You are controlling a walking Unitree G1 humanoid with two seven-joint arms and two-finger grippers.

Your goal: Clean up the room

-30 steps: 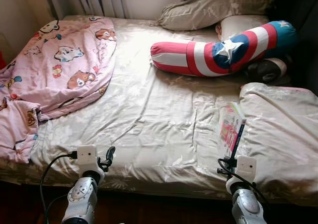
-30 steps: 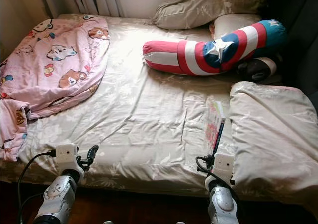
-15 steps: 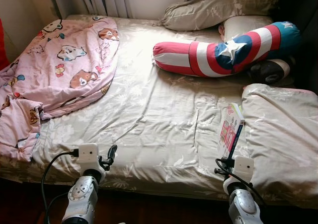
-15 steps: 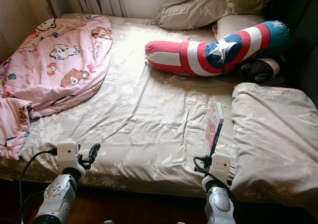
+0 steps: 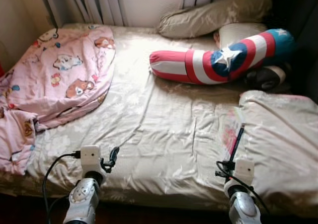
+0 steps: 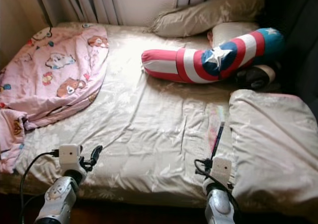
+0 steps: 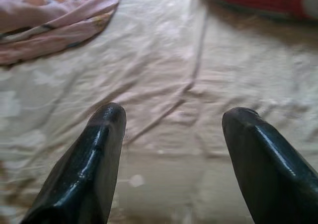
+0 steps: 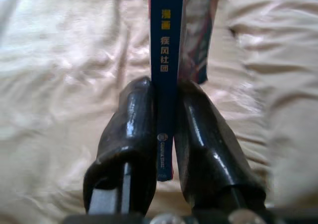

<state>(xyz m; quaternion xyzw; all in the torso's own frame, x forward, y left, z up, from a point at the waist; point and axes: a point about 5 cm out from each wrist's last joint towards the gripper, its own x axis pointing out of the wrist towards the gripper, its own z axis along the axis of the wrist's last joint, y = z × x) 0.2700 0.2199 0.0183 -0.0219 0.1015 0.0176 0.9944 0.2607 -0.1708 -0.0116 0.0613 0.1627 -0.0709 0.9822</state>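
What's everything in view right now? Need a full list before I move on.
bed: 1, beige floral sheet, spans the scene
pink blanket: 1, cartoon print, bed's left side
bolster pillow: 1, red, white and blue with a star, far right
beige pillows: 2, at the headboard
folded duvet: 1, beige, near right
book: 1, blue spine, beside the duvet
curtain: 1, pale, behind the bed
left hand: open, above the sheet
right hand: shut on the book's spine

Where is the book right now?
The book is clamped by its blue spine in the right gripper, over the near right part of the bed, just beside the beige folded quilt.
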